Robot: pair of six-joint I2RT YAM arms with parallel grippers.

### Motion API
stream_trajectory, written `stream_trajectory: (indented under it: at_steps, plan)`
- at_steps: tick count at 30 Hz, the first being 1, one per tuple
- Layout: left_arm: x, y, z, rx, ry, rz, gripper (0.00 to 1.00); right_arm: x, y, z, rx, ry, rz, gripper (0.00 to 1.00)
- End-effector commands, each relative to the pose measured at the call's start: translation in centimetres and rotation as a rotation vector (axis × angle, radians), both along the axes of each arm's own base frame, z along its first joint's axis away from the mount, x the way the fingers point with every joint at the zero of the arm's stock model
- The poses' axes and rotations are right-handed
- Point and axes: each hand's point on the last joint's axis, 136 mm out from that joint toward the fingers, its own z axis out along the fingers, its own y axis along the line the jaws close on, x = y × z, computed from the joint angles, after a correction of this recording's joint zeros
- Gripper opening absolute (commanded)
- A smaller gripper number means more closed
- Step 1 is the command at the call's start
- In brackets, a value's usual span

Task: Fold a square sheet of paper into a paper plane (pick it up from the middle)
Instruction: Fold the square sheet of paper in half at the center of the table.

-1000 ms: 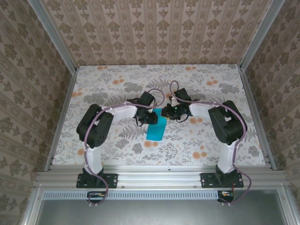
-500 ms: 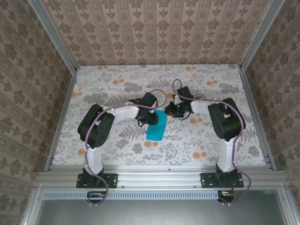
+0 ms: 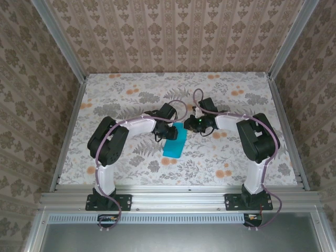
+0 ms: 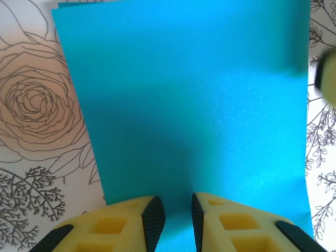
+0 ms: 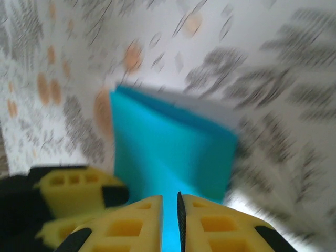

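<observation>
Two layers, seemingly: the thin teal-blue square sheet of paper [image 3: 175, 143] lay doubled just ahead of the left gripper [image 4: 173, 212], jaws barely apart over its near edge, grip unclear. The right gripper [image 5: 170, 207] pinched the edge nearest it. Probably mid-fold; next, aligning and creasing against the floral table [image 3: 226, 157].

the square sheet of paper [image 4: 189, 105] is showing teal-blue; the table [image 3: 236, 89] is wearing grey leaves and orange blossoms; the left gripper [image 4: 173, 212] is showing yellow, black-padded.
</observation>
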Motion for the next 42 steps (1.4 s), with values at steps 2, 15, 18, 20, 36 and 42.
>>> stream_trajectory:
  at_steps: [2,15,18,20,36,42]
  plan:
    - [-3.4,4.5,-6.6,0.209,0.158,-0.002,0.3,-2.3,0.8,-1.4,0.03,0.065,0.004,0.18]
    - [-3.7,6.0,-6.4,0.291,0.132,-0.024,0.3,0.3,-1.7,-3.9,-0.186,0.043,-0.004,0.17]
    - [-4.0,6.3,-6.5,0.308,0.13,-0.037,0.3,1.2,-2.2,-4.1,-0.21,0.039,-0.015,0.17]
    - [-4.0,6.5,-6.7,0.324,0.126,-0.044,0.29,1.7,-2.3,-4.2,-0.206,0.04,-0.017,0.17]
    - [-4.2,6.8,-7.3,0.348,0.124,-0.06,0.3,3.5,-0.8,-0.3,-0.064,-0.026,-0.015,0.17]
    - [-4.2,6.5,-7.3,0.335,0.129,-0.067,0.3,1.9,0.7,0.4,-0.004,-0.019,-0.002,0.17]
